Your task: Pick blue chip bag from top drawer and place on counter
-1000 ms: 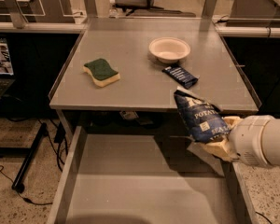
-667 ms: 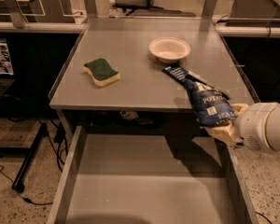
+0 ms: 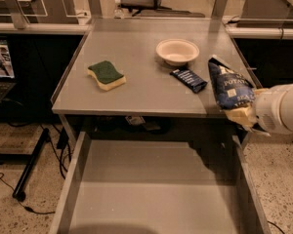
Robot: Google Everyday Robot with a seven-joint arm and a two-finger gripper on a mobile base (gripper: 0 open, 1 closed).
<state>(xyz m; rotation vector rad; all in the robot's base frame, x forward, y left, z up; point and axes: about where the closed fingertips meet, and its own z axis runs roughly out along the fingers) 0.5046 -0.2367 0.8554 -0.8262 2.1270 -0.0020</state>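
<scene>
The blue chip bag (image 3: 229, 87) is dark blue with white lettering and stands nearly upright over the right edge of the counter (image 3: 136, 89). My gripper (image 3: 242, 115) is shut on the bag's lower end, at the right side of the view, with the white arm behind it. The bag hangs above the counter's front right corner. The top drawer (image 3: 156, 194) is pulled out below the counter, and its visible floor holds nothing.
On the counter lie a green and yellow sponge (image 3: 106, 75), a white bowl (image 3: 177, 50) and a small dark blue snack bar wrapper (image 3: 188, 79) just left of the bag. Other tables and a chair stand behind. A cable runs on the floor at left.
My gripper has lifted the chip bag from above the drawer's right side up and back to the counter's right edge. The bag now stands more upright.
</scene>
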